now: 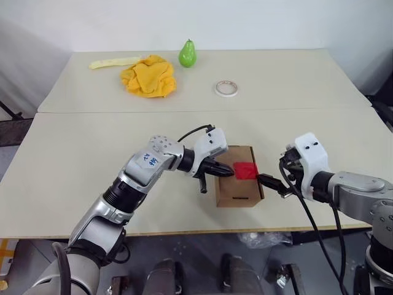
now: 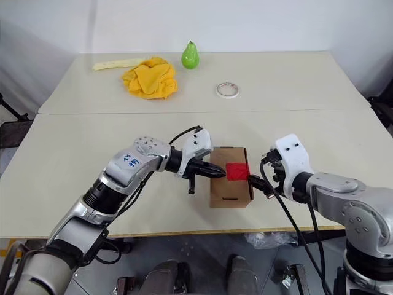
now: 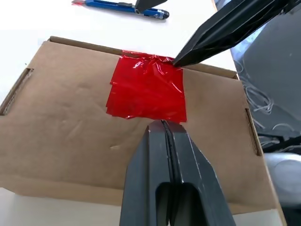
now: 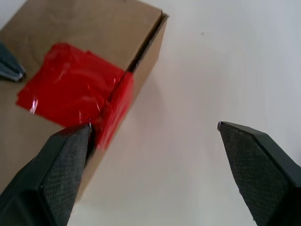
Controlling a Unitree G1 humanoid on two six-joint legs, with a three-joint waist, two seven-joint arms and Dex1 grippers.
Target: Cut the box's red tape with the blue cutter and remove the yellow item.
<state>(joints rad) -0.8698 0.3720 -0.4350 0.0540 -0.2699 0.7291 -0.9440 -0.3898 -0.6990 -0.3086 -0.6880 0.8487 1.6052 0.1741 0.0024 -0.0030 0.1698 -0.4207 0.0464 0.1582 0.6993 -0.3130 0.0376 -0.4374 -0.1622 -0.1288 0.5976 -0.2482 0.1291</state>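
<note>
Left pincer pressed together, tips on brown cardboard box at near edge of square red tape patch. Right pincer spread beside box. Slim blue cutter lies on tabletop beyond box.

Silver-grey arms, white wrist housings, black cables, blue handwritten marking; black wedge fingers

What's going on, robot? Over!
Left gripper shut, tips at red tape on box. Right gripper open at box's edge, empty. Cutter lying beyond box. Nothing blocking.
</note>
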